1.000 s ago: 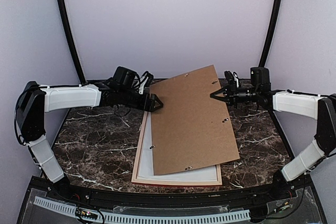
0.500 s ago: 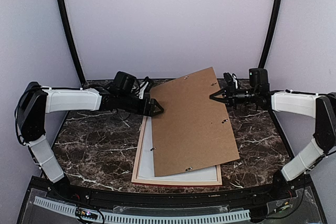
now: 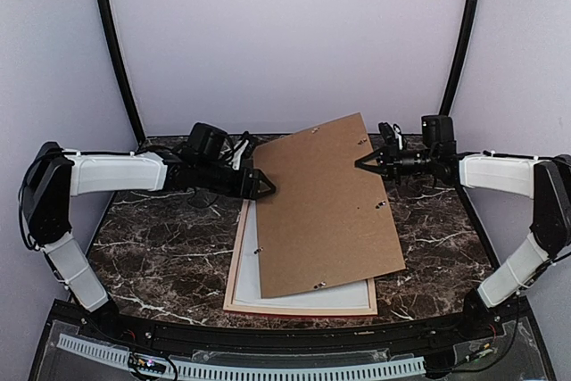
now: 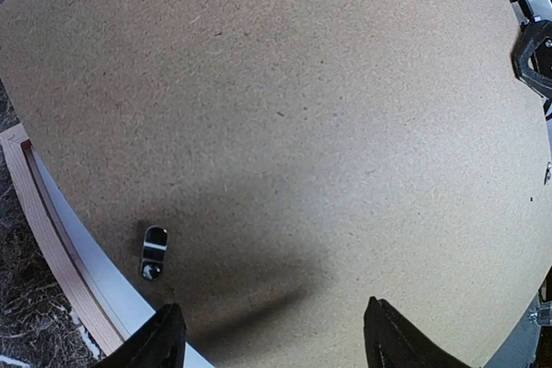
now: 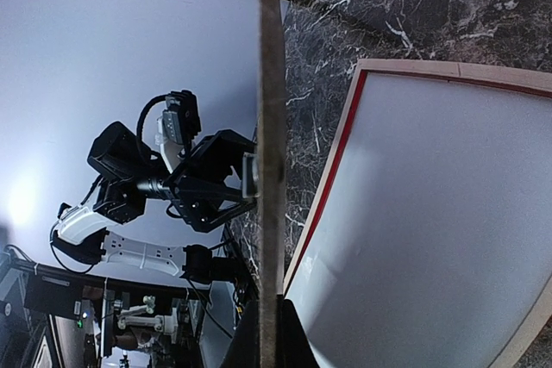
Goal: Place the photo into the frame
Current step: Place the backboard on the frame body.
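Observation:
The frame (image 3: 234, 285) lies flat on the marble table with its pale wood back up and a red inner edge (image 5: 343, 154). A white sheet (image 3: 252, 265) fills it. The dark landscape photo face is not visible. A plain brown backing board (image 3: 326, 211) is held tilted over the frame. My right gripper (image 3: 361, 164) is shut on the board's far right edge, which is seen edge-on in the right wrist view (image 5: 270, 127). My left gripper (image 3: 267, 184) is open at the board's left edge, its fingers (image 4: 164, 342) just over the board (image 4: 285, 109).
The dark marble table (image 3: 161, 238) extends left and right of the frame. Black cables (image 3: 210, 189) lie under the left arm at the back. Curved black poles (image 3: 116, 51) and white walls close in the sides and back.
My left arm has sunk a little, with its gripper still at the board's left edge. The board has settled slightly lower. The right gripper has barely moved.

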`<move>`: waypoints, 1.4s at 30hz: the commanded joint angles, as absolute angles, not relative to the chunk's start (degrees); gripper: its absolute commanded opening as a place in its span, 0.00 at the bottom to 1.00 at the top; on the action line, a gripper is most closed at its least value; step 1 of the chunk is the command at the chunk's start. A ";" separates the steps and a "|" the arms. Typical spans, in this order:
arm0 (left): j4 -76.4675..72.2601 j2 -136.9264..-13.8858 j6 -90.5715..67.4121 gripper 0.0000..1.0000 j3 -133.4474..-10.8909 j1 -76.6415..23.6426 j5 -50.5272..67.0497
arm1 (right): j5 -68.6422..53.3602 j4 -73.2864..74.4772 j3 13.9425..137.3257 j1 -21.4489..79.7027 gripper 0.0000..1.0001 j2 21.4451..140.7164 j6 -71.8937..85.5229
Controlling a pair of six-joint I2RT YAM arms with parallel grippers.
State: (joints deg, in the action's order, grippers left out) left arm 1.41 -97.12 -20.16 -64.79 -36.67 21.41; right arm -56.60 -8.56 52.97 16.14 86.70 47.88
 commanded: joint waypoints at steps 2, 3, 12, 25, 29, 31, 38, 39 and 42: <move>3.18 -92.43 -19.51 0.74 -64.23 -36.98 20.16 | -58.69 -11.69 55.33 16.29 0.00 86.83 47.47; 3.74 -92.09 -19.34 0.74 -63.98 -36.99 19.96 | -58.71 -11.76 55.29 16.20 0.00 86.84 47.46; 4.84 -86.03 -19.95 0.77 -58.33 -37.31 22.77 | -58.84 -13.06 55.39 15.34 0.00 85.72 48.94; 6.01 -83.26 -21.30 0.77 -52.72 -44.79 20.13 | -58.38 -18.94 53.17 14.53 0.00 85.27 54.05; 7.21 -82.96 -21.51 0.77 -52.20 -45.67 18.78 | -58.40 -19.78 52.57 14.00 0.00 84.73 54.83; 7.44 -82.64 -21.64 0.77 -51.73 -46.06 18.68 | -58.43 -19.84 52.43 13.80 0.00 84.64 54.89; 6.90 -82.98 -22.39 0.77 -51.00 -47.19 19.06 | -58.42 -20.62 52.05 13.53 0.00 84.92 55.21; 6.79 -83.17 -22.40 0.77 -51.07 -47.33 19.06 | -58.46 -20.76 51.99 13.46 0.00 85.03 55.34; 6.77 -83.62 -22.29 0.77 -51.59 -47.62 19.28 | -58.51 -20.92 51.88 13.45 0.00 85.08 55.53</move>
